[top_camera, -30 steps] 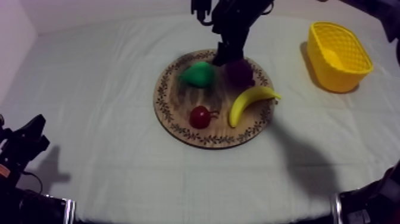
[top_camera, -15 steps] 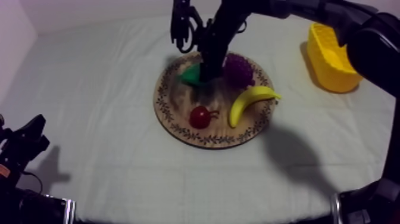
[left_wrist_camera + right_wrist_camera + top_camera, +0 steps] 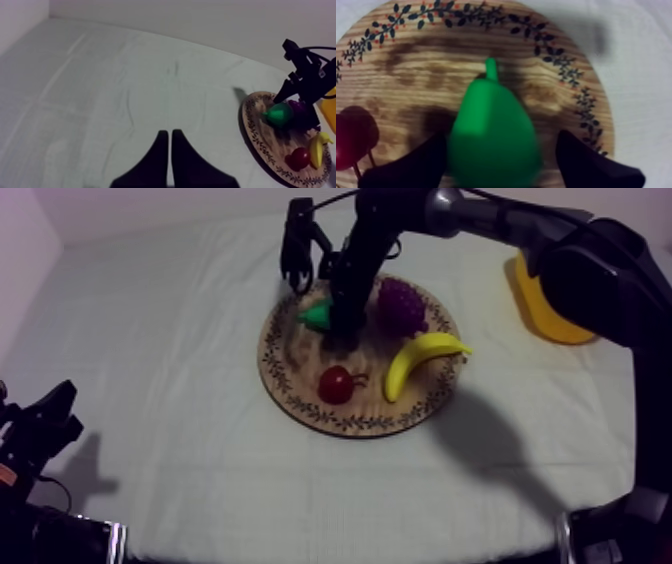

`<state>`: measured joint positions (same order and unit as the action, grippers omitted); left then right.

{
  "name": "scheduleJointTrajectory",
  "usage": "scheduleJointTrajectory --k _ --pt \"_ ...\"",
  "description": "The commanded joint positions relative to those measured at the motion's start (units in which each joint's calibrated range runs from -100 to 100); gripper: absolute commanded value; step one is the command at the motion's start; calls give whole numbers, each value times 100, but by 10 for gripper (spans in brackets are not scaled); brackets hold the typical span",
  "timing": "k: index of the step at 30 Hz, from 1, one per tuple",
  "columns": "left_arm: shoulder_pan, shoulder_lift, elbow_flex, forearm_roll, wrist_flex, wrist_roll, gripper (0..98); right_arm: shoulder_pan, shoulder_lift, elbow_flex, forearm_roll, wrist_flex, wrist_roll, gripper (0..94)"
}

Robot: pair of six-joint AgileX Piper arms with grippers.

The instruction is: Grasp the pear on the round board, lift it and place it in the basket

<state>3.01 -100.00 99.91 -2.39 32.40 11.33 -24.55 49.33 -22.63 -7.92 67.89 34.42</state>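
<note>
Right gripper (image 3: 501, 136): down at the pear (image 3: 493, 135), black fingers (image 3: 411, 165) spread wide, one on each side of the fruit and not closed on it, with more gap on one side than the other.
Pear: lying on the round wooden board (image 3: 290, 403) close to its far patterned rim, stem pointing toward the left rim.
Neighbours: grapes (image 3: 400, 306) just beside the right arm on the board; small red fruit (image 3: 336, 384) and banana (image 3: 425, 356) nearer the front rim, apart from the pear.
Yellow basket (image 3: 548, 318): at the table's right side, partly behind the right arm, well apart from the board.
Left gripper (image 3: 167, 150): fingers pressed together in a narrow wedge, low at the table's left edge.
Open room: bare grey-white cloth (image 3: 170, 338) broad to the left and front of the board, with a strip of cloth between board rim and basket.
</note>
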Motion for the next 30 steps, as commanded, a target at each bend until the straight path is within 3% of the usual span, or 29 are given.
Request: scheduleJointTrajectory --k 1,8,14,25,30 --pt "-1 0 -2 -2 1 2 1 -7 -19 60 6 -12 -1 542" --pt "-1 0 -2 -2 1 2 1 50 -392 331 -27 3 55 401" --pt "-1 0 -2 -2 1 2 1 325 -1234 544 -143 130 88 392" --pt "-1 0 -2 -2 1 2 1 1660 -3285 768 -655 248 159 401" --pt "-1 0 -2 -2 1 2 1 2278 -3719 973 -734 204 57 401"
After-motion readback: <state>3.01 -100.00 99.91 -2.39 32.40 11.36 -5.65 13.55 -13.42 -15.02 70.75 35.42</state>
